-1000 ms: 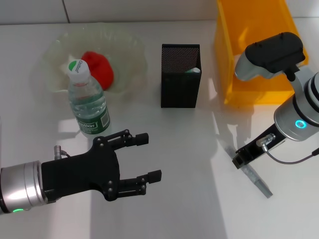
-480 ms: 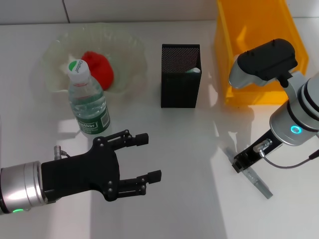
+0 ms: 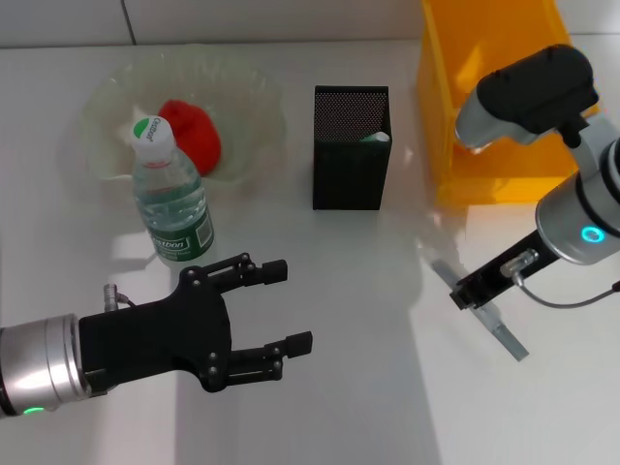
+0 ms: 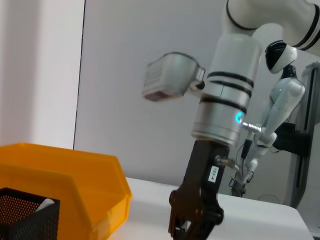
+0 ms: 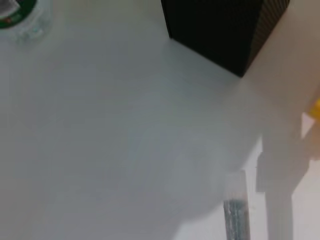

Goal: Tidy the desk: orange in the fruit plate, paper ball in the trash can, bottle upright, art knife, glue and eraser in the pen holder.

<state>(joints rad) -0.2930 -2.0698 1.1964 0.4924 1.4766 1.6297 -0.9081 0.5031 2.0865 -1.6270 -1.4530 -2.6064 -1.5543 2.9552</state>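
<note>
My right gripper [image 3: 467, 294] hangs low over the table at the right, shut on the grey art knife [image 3: 504, 334], which slants out on both sides of the fingers. The wrist view shows the art knife [image 5: 235, 217] above the white table. The orange [image 3: 192, 131] lies in the pale-green fruit plate [image 3: 247, 92] at the far left. Just in front of the plate the bottle [image 3: 172, 199] stands upright. The black mesh pen holder [image 3: 351, 160] stands mid-table with a pale item at its inner corner. Near the front left, my left gripper [image 3: 294, 305] is open and holds nothing.
The orange-yellow trash can [image 3: 455, 126] stands at the back right, close behind the right arm. From the left wrist I see the trash can [image 4: 75, 185], the pen holder [image 4: 25, 215] and the right gripper [image 4: 195, 220]. The right wrist view also shows the bottle [image 5: 20, 15].
The right gripper has risen and drawn slightly back toward the trash can, carrying the art knife with it; the knife's far end now shows. The left arm has not moved.
</note>
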